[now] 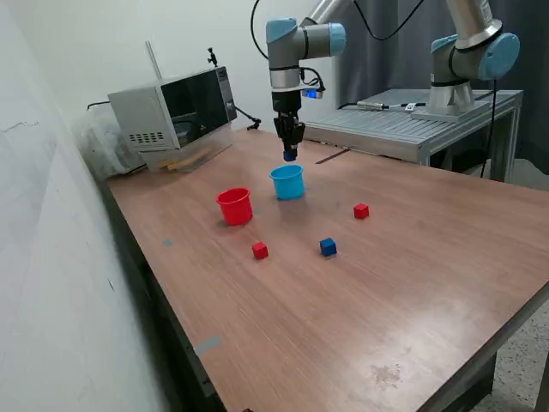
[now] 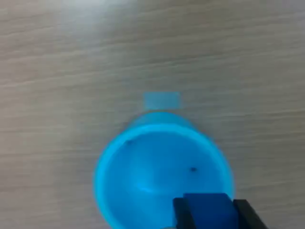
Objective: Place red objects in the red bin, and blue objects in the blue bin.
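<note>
While my hand [image 1: 290, 155] hangs just above the blue cup [image 1: 288, 182], its two fingers [image 2: 180, 215] are clamped on a dark-blue cube [image 2: 209, 209], which the wrist view shows over the cup's open mouth, near its rim and not inside. On the table [image 1: 412, 283] I count one more blue cube [image 1: 328, 247], lying in front of the blue cup, and two red cubes: one [image 1: 361, 210] toward the exterior view's right of that cup, the other [image 1: 260, 250] before it. One red cup [image 1: 234, 206] stands just beside the blue cup.
</note>
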Motion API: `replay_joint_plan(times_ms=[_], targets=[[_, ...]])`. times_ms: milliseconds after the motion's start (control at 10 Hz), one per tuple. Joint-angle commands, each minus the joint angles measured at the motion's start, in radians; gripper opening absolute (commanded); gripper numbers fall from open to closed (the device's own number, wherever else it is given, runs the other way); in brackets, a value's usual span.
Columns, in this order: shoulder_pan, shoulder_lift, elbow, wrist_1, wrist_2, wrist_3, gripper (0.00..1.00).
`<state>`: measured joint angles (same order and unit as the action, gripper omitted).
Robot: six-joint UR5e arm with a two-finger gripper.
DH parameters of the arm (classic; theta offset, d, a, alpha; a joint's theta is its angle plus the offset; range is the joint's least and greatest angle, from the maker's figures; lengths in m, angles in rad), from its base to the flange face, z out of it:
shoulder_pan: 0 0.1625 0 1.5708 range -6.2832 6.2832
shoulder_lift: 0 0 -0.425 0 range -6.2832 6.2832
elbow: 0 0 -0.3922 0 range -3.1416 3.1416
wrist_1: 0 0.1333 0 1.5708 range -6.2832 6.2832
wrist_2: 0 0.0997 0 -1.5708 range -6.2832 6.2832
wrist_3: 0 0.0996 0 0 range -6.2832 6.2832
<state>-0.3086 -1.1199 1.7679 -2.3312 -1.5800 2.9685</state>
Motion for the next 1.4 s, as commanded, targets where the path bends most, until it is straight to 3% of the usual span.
replay_joint_plan(times_ms=[0,200,300,600,800,900,1100,1200,1300], targets=[[-0.035,0.048,-0.028,-0.002,0.000,-0.006,0.00],[-0.035,0.046,-0.027,-0.005,0.002,-0.005,0.00],[-0.035,0.046,-0.024,-0.004,0.002,-0.005,1.00],[-0.008,0.000,-0.007,-0.002,0.003,-0.005,1.00],[0.066,-0.134,0.039,0.003,0.075,0.004,1.00],[0.122,-0.215,0.050,0.053,0.083,0.017,1.00],[0.266,-0.332,0.048,0.189,0.081,0.133,1.00],[0.378,-0.372,0.047,0.222,0.074,0.200,1.00],[0.440,-0.377,0.036,0.230,0.063,0.248,1.00]])
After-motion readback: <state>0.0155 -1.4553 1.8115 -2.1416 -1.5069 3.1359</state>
